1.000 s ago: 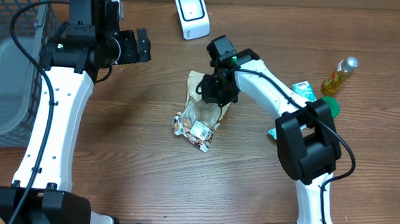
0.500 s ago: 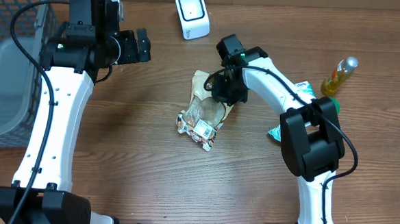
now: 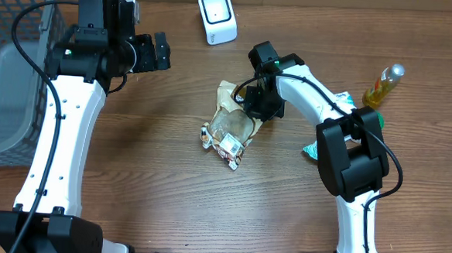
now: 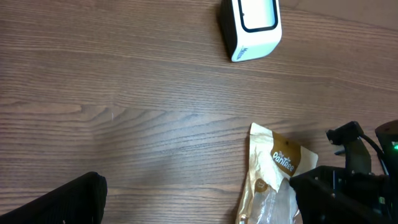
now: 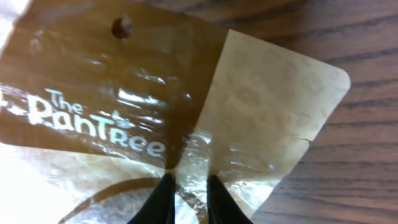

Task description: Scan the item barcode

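Note:
A tan and clear snack bag (image 3: 230, 127) printed "The PanTree" lies flat mid-table, a white barcode label (image 3: 226, 148) showing at its near end. The white scanner (image 3: 217, 17) stands at the back, apart from the bag. My right gripper (image 3: 251, 111) is down on the bag's far right corner. In the right wrist view its fingertips (image 5: 189, 199) stand a narrow gap apart over the bag (image 5: 124, 93), with film between them. My left gripper (image 3: 158, 52) hovers wide open at the back left, holding nothing. The left wrist view shows the scanner (image 4: 250, 26) and the bag's top (image 4: 273, 180).
A grey mesh basket (image 3: 12, 69) sits at the left edge. A yellow bottle (image 3: 383, 84) and a green packet (image 3: 343, 102) lie at the right, beside the right arm.
My right gripper moved a little right, dragging the bag's top along. Its jaws have parted slightly. The left arm has not moved.

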`<state>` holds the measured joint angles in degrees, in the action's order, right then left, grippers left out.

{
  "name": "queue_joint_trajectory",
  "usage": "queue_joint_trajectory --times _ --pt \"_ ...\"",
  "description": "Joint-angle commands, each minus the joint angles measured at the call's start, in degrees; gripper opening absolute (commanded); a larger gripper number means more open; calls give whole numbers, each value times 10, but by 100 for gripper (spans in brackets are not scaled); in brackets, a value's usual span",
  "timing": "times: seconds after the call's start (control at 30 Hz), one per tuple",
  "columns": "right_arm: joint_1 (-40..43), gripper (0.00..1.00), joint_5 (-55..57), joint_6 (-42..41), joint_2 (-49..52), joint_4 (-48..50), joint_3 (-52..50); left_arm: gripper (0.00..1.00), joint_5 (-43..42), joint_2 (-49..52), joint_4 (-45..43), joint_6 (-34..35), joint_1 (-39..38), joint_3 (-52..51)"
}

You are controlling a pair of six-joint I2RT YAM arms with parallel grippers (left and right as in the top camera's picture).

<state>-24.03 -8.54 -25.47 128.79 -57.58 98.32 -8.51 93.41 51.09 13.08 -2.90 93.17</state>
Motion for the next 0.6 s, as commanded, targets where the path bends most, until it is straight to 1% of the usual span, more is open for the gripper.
queue_joint_trajectory --times 0.0,0.03,0.07,0.13,0.17,0.23,0.27,0.3,0.4,0.5,0.57 --pt "3 14 10 7 -14 -18 30 99 1 0 -1 -13 -1 7" --pt "3 15 10 17 -21 -22 35 100 1 0 -1 -13 -1 7" --pt "3 17 10 31 -35 -25 43 100 1 0 -1 -13 -1 7" --pt "7 20 10 33 -48 -27 49 99 1 0 -1 -13 -1 7" --pt "9 33 10 32 -52 -28 50 99 1 0 -1 -13 -1 7" --pt "16 47 10 32 -57 -26 50 99 1 0 -1 -13 -1 7" --pt "20 52 10 32 -57 -24 50 100 1 0 -1 -13 -1 7" --pt "25 54 10 32 -57 -18 50 100 1 0 -1 -13 -1 7" --pt "40 54 10 32 -57 1 50 100 1 0 -1 -13 -1 7" --pt "54 62 10 33 -57 16 50 100 1 0 -1 -13 -1 7" --pt "66 64 10 39 -57 14 50 100 1 0 -1 -13 -1 7"
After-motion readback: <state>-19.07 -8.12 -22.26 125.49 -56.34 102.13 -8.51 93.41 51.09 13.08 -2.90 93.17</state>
